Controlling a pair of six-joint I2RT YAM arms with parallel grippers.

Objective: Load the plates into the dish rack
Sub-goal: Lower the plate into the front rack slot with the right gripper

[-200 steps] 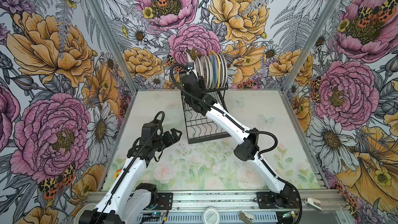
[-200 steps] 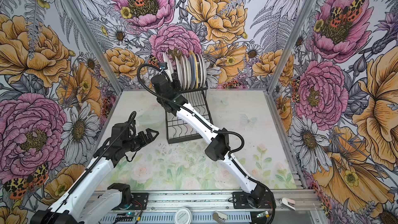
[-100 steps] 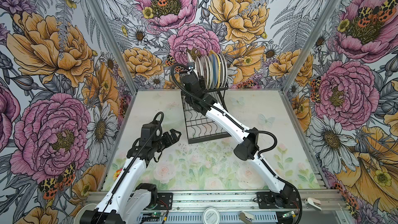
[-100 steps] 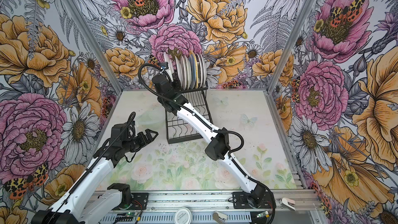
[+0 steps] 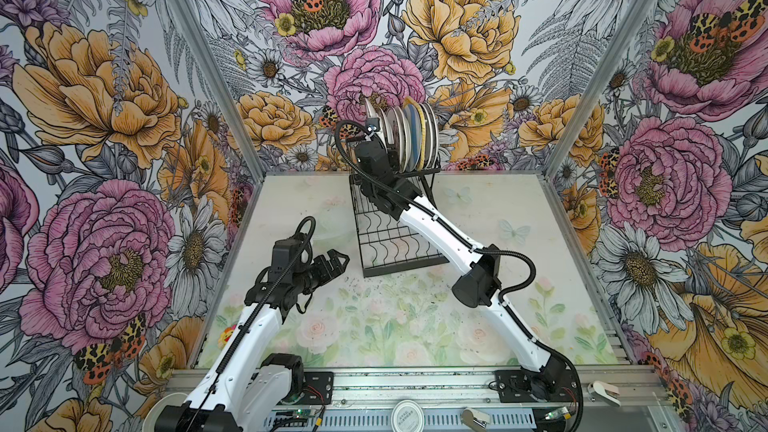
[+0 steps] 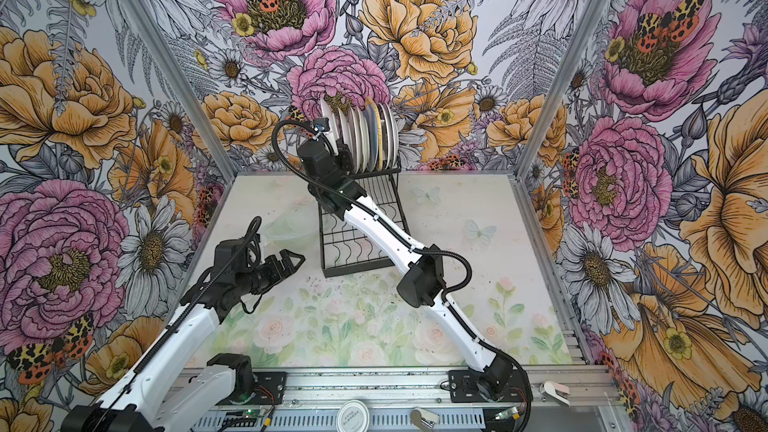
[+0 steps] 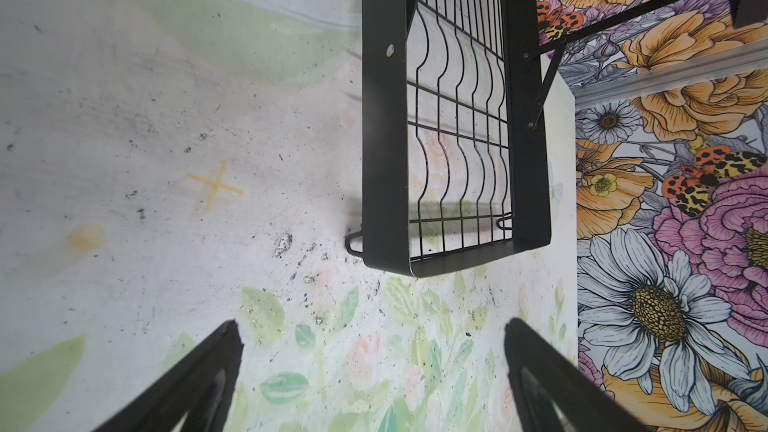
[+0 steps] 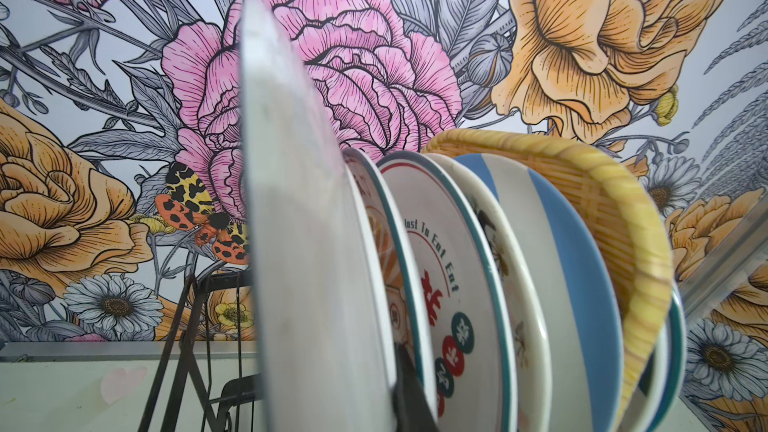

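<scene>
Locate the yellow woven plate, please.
The yellow woven plate stands in the dish rack, upper tier, beside the blue-striped plate, toward the row's right end in both top views.

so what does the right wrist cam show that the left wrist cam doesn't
Only the right wrist view: the plates standing on edge up close, among them the near white plate, a blue-striped plate and a yellow woven plate. Only the left wrist view: the open left gripper, the table with a yellow cross, the lower wavy grid of the dish rack. Both: black rack wire and the floral wall.
</scene>
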